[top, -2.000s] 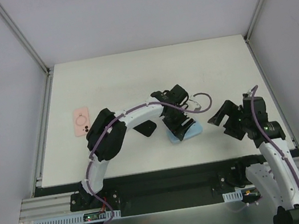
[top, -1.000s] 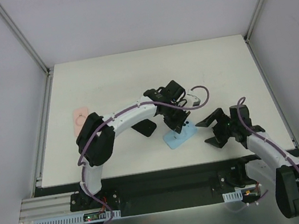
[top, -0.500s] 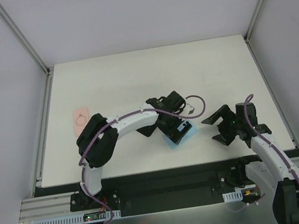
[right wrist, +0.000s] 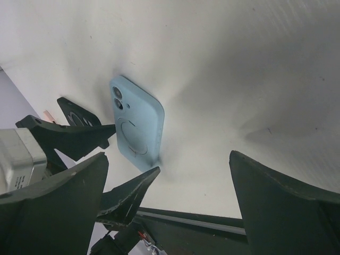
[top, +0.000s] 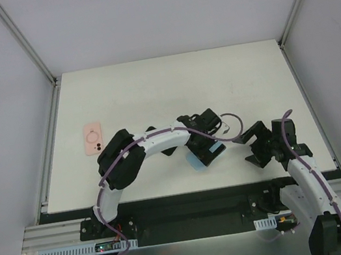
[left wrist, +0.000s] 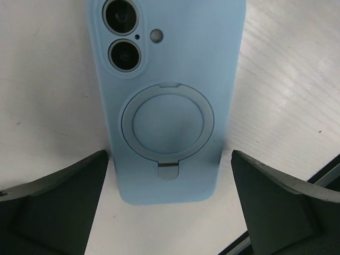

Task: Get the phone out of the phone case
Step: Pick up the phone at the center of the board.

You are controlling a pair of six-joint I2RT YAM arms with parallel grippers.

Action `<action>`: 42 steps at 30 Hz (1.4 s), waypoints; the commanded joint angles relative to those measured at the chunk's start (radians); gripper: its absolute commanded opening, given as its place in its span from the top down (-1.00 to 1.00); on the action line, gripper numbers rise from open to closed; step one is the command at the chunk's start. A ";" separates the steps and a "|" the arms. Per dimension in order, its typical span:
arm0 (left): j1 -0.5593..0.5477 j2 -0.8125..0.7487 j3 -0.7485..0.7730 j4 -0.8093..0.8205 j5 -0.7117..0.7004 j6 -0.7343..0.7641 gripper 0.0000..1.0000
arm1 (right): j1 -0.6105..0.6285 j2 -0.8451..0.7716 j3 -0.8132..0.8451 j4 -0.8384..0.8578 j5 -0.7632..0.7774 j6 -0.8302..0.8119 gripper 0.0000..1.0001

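See case (left wrist: 167, 79), light blue, lying flat and back-up on table (top: 151, 91), close to the front edge and a little right of centre. Read phone (left wrist: 125, 54) as seated inside it: two lenses and a small flash dot fill the camera corner at the far end, ring stand folded flat in the middle of the back. Find left gripper (left wrist: 168, 155) hanging right over the case's near end, jaws spread as wide as they go, gripping nothing. See its fingers (left wrist: 58, 207) flanking the bottom corners, one tip just beside the case edge, the other with a clear strip of table between. Can't tell whether the closer tip touches. From the top view, get only a blue sliver of the case poking out under that gripper. Find right gripper (top: 251, 145) to the right of the case, near it but apart, low over the table, likewise spread fully and empty, aimed toward the case's long side. From its wrist view, see the case ahead between its own finger tips, with both left fingers either side of the case's lower end. Spot black case (right wrist: 74, 116) just behind the left gripper, partly covered by left arm (top: 152, 137), round marks on its face. Spot pink case (top: 94, 139) well apart near the table's left edge, flat, back-up, two dark dots and a ring showing.
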 commanded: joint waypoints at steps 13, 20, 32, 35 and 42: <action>-0.050 0.073 0.015 -0.008 -0.178 0.003 -0.18 | -0.012 -0.041 0.022 -0.025 0.007 0.003 -0.99; -0.051 0.034 -0.002 -0.006 -0.195 0.004 0.75 | -0.013 -0.024 0.028 -0.017 0.000 0.000 -0.99; -0.044 -0.115 0.005 -0.005 -0.089 0.007 0.85 | -0.010 0.065 0.037 0.060 -0.051 -0.014 -0.99; -0.036 -0.131 0.005 0.000 -0.057 0.000 0.88 | -0.003 0.104 0.042 0.087 -0.065 -0.019 -0.99; -0.022 -0.159 0.005 0.000 -0.002 -0.008 0.89 | 0.049 0.192 0.051 0.228 -0.133 -0.008 -0.99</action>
